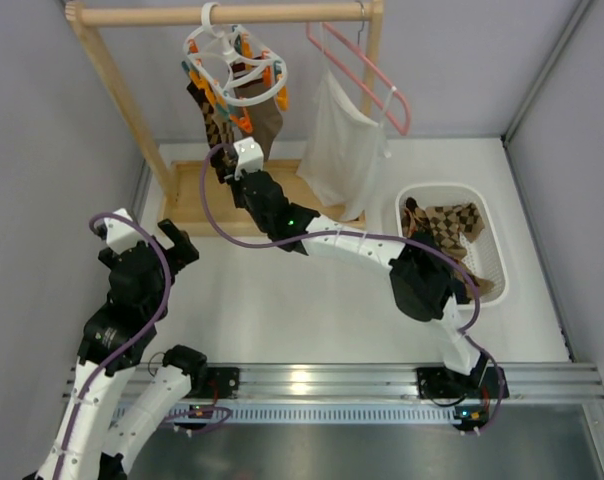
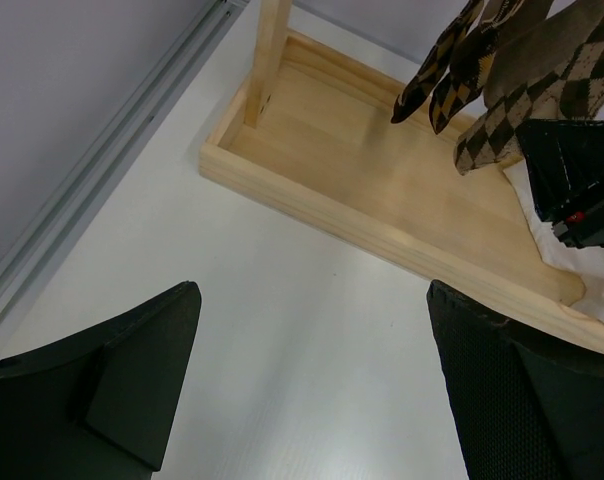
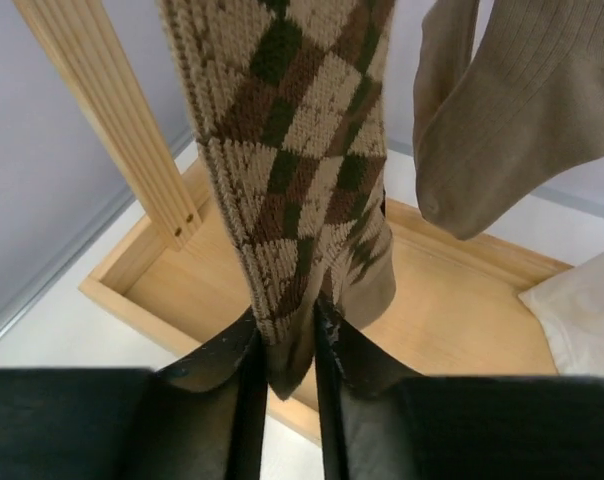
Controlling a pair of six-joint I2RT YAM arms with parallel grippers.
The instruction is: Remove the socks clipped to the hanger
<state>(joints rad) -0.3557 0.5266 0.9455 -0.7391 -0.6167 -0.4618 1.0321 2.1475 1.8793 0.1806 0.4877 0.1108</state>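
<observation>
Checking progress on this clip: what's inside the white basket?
An argyle sock lies in the white basket, a brown bit showing at its near edge. The right arm covers the basket's near-left corner, so anything there is hidden.

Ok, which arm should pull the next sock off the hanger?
Right. The right gripper pinches the lower end of the argyle sock hanging from the hanger, so it probably only needs to pull down. The left gripper is open above the table beside the rack base, holding nothing.
</observation>
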